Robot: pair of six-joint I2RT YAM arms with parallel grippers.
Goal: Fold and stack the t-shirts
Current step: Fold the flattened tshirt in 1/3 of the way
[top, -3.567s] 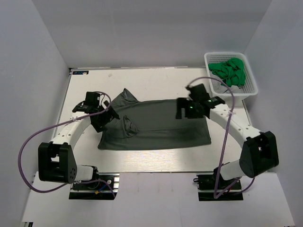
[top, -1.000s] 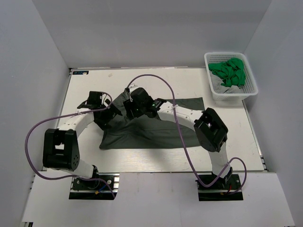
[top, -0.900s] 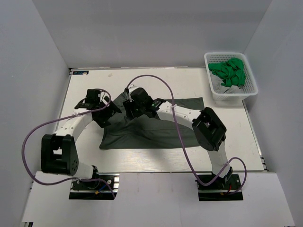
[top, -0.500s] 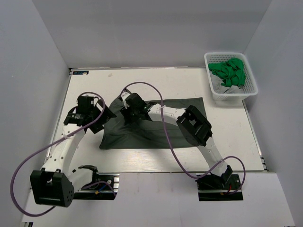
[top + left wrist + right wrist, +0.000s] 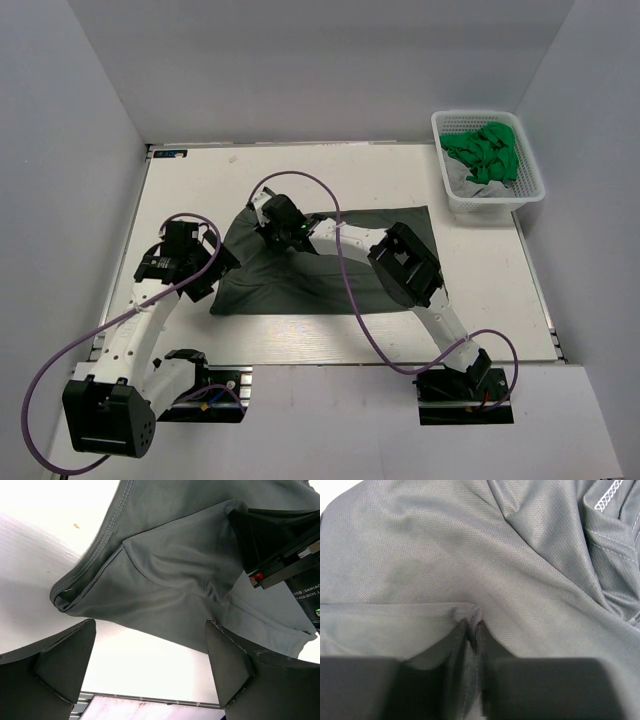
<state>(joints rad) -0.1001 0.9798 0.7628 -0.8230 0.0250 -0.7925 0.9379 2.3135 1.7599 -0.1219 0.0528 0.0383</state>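
A dark charcoal grey t-shirt point(image 5: 290, 288) lies spread on the white table point(image 5: 200, 185), with a rumpled upper left corner. My right arm reaches far left across it, and my right gripper point(image 5: 276, 226) is shut on a raised fold of the grey cloth point(image 5: 470, 611) near that corner. My left gripper point(image 5: 207, 268) hangs wide open at the shirt's left edge, with only the bare table between its fingers point(image 5: 67, 662). A sleeve and a hemmed edge of the grey shirt point(image 5: 165, 570) lie just ahead of it. Green t-shirts point(image 5: 485, 150) are bunched up in the basket.
The white lattice basket point(image 5: 500, 203) stands at the table's far right corner. The right arm's purple cable point(image 5: 300, 180) arcs over the shirt. Grey walls enclose the table on three sides. In the left wrist view, the right gripper's black body point(image 5: 280, 545) is close by.
The right gripper has shut on a fold of the grey shirt after moving far left. The left arm has drawn back toward the near left, off the shirt, still open.
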